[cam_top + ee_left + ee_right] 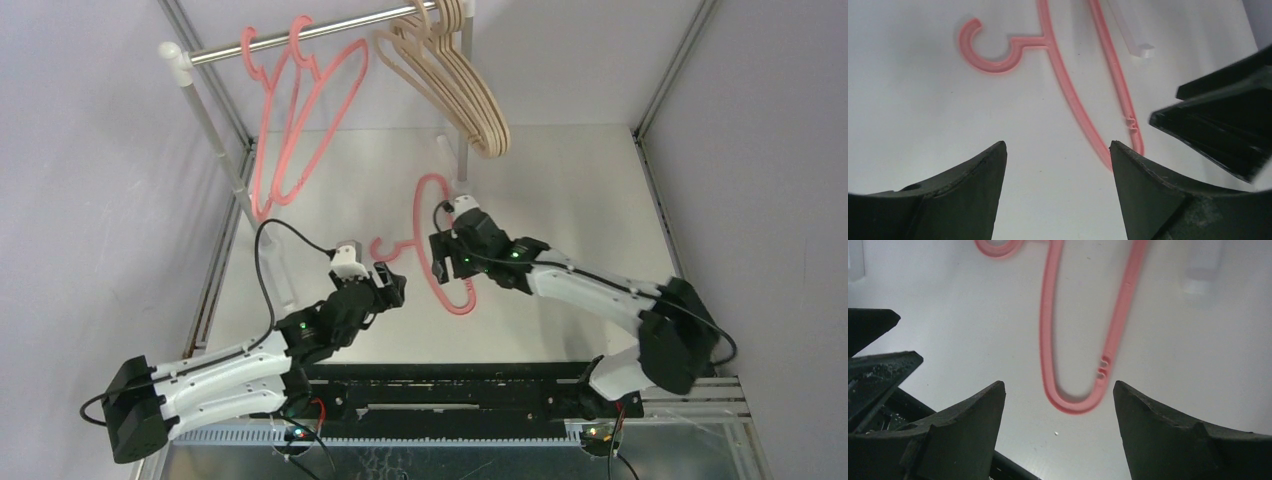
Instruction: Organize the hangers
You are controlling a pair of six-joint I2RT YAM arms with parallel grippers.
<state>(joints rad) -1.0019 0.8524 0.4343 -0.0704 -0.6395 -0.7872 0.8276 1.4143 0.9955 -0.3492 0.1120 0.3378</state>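
One pink hanger (pixel 419 210) lies flat on the white table between my two grippers. Its hook (pixel 993 50) points left toward my left gripper (pixel 392 280), which is open and empty just short of the hanger's arm (pixel 1068 95). My right gripper (pixel 1058 387) is open above the table, and the hanger's rounded end (pixel 1075 402) lies just beyond its fingertips, untouched. Two more pink hangers (pixel 300 120) hang on the left of the rail. Several beige hangers (pixel 460 80) hang bunched on its right.
The silver rail (pixel 330 30) crosses the back on white posts (pixel 215 130); one post's foot (pixel 1138 45) rests on the table beside the lying hanger. A black track (pixel 450 385) runs along the near edge. Grey walls close in both sides.
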